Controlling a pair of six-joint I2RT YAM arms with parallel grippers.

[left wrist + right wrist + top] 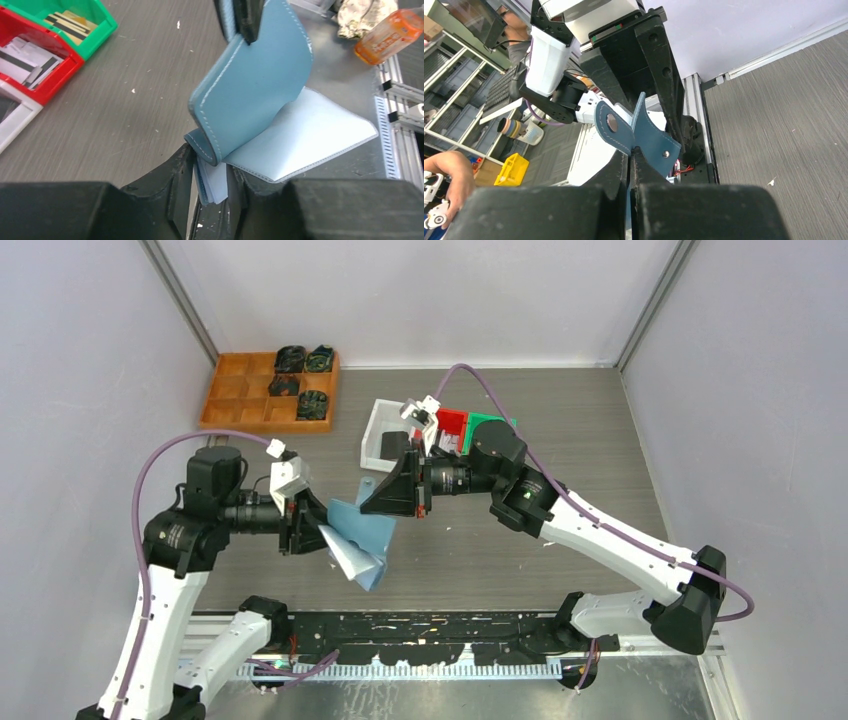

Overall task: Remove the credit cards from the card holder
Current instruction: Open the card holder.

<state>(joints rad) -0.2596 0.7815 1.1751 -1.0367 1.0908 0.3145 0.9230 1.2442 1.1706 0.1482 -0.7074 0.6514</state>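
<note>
Clamping card holder (250,95) edge: right pincer; opening: left pincer (210,170).

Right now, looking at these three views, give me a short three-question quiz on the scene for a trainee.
1. True or false: the card holder lies flat and untouched.
2. Which colour of bin holds the tan cards with dark stripes? A white, B red, C green.
3. Fill in: the right gripper pinches the holder by its ____.
Key: 1 false, the right gripper grips it. 2 C, the green bin. 3 snap tab.
</note>
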